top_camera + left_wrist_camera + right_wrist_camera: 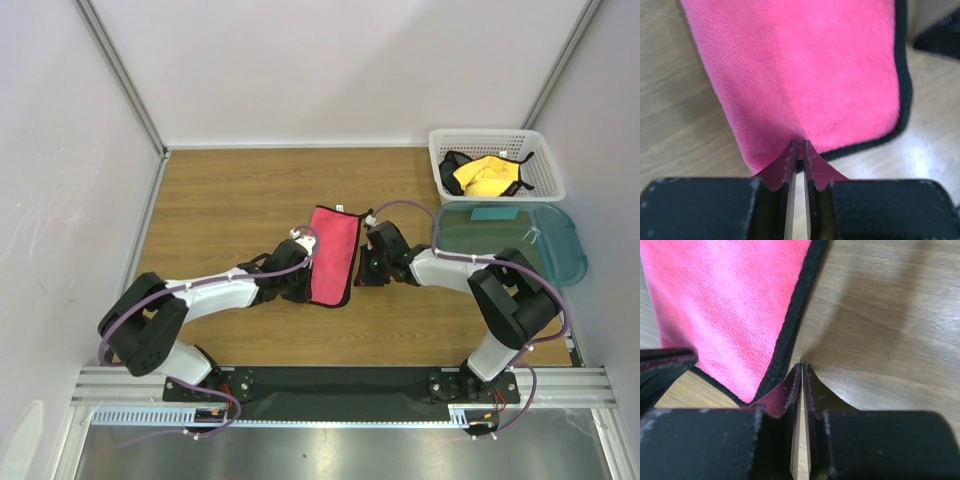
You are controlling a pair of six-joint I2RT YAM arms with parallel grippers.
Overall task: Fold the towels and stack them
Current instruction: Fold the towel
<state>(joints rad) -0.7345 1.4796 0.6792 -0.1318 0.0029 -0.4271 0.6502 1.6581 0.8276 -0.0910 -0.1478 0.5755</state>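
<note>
Mid-fold, it seems: left hand is just over the pink towel's edge; right hand, closed and empty, sits beside it. Next, probably another fold.

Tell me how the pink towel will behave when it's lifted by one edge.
Probably floppy: the pink towel looks like soft cloth, so it should drape. Likely light, being thin and lying flat on the table. Its plush nap suggests it won't slip easily.

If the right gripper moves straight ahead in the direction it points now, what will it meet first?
Most likely the table, just below the shut right gripper; it points mostly downward, beside the pink towel's black edge.
</note>
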